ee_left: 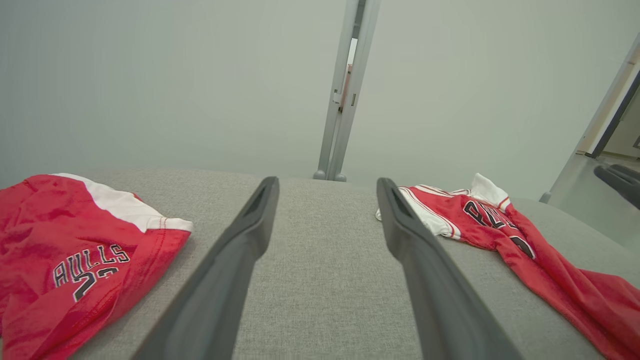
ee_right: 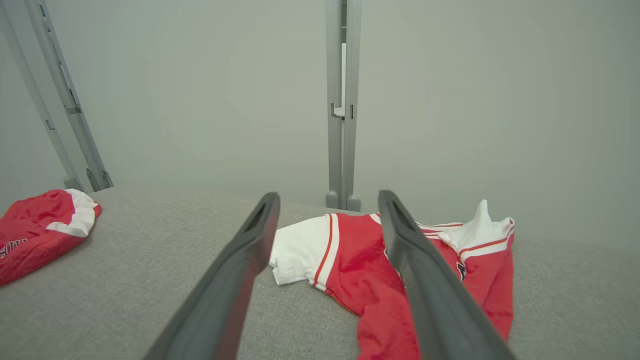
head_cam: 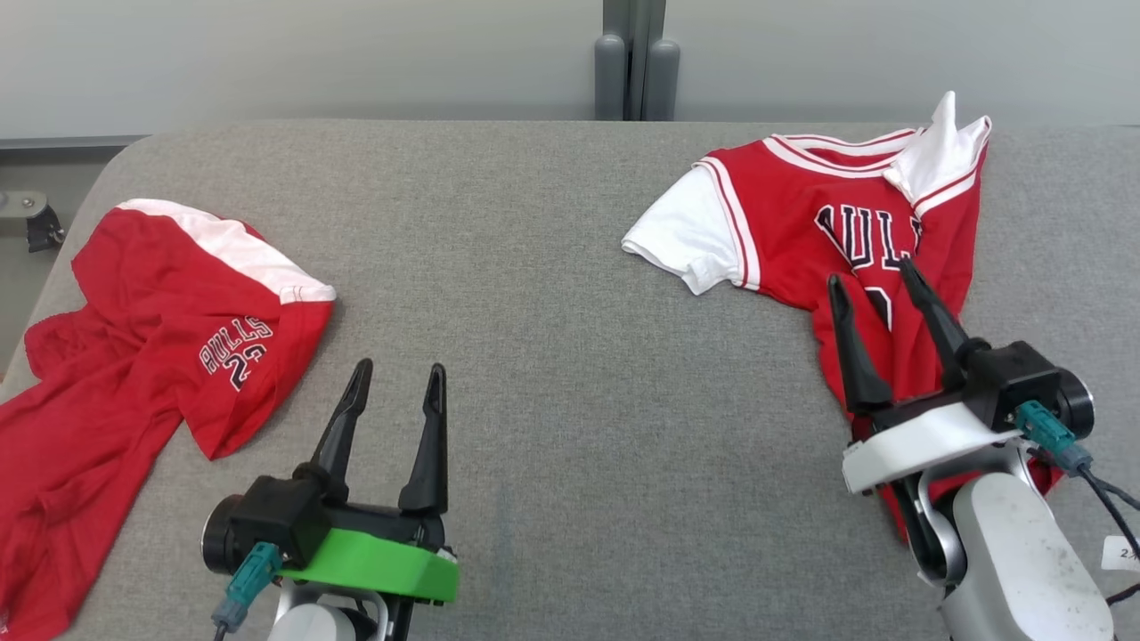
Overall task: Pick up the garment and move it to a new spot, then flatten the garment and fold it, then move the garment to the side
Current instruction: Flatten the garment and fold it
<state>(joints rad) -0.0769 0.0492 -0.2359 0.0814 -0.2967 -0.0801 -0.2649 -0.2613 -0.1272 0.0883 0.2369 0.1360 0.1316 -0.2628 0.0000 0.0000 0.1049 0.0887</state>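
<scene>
Two garments lie well apart on the grey fabric-covered worktop point(head_cam: 534, 267). One is a crumpled red jersey top with white sleeves and black lettering point(head_cam: 784, 223), at the far right. The other is a pair of red shorts with a white band point(head_cam: 151, 312), at the left edge.

There are two pincers, each with two long dark fingers. The left pincer point(head_cam: 399, 369), on a green base, is spread wide over bare worktop just right of the shorts and grips nothing. The right pincer point(head_cam: 871, 272), on a white base, is also spread wide and empty. It sits over the lower part of the jersey.

The head view shows the jersey's hem running under the right wrist. The right wrist view looks between the right pincer's point(ee_right: 328, 195) fingers at the jersey's point(ee_right: 355, 255) white sleeve and red shoulder. It also takes in the shorts point(ee_right: 40, 225) at far left and a second pair of slanted grey posts point(ee_right: 60, 100).

The left wrist view has the left pincer point(ee_left: 327, 181) framing bare worktop, with the shorts point(ee_left: 60, 235) to one side and the jersey point(ee_left: 500, 225) to the other. The right arm's dark fingers point(ee_left: 617, 180) enter at its right edge.
</scene>
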